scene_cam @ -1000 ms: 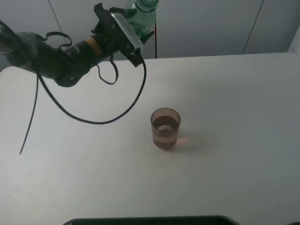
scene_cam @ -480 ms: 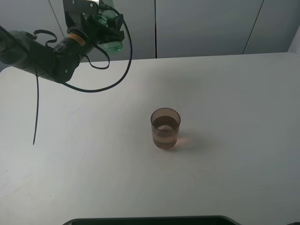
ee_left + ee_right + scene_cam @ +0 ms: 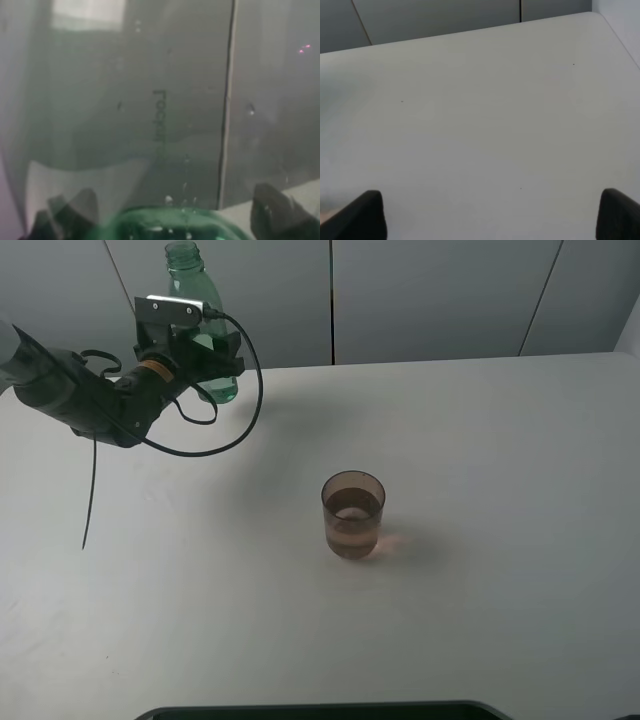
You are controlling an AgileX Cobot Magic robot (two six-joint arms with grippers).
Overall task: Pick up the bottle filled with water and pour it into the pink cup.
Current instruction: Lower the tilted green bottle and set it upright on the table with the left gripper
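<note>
The bottle [image 3: 187,274], green-tinted and capless, stands upright at the table's far left back corner. My left gripper [image 3: 210,355] is shut on its lower body. I cannot tell whether its base touches the table. In the left wrist view the bottle [image 3: 170,226] shows as a green curve between the dark fingertips [image 3: 272,210]. The pink cup [image 3: 352,515] stands upright mid-table, well to the right of and nearer than the bottle, with liquid in it. My right gripper [image 3: 493,212] is open and empty over bare table; it is out of the high view.
The white table [image 3: 500,490] spreads around the cup. Grey wall panels [image 3: 430,295] stand behind the table's back edge. A black cable [image 3: 245,420] loops from the left arm over the table. A dark edge [image 3: 320,710] runs along the front.
The left arm has swung left and down, away from the cup. The bottle, tilted and high a second ago, now stands upright at the back left. The cup has not moved.
</note>
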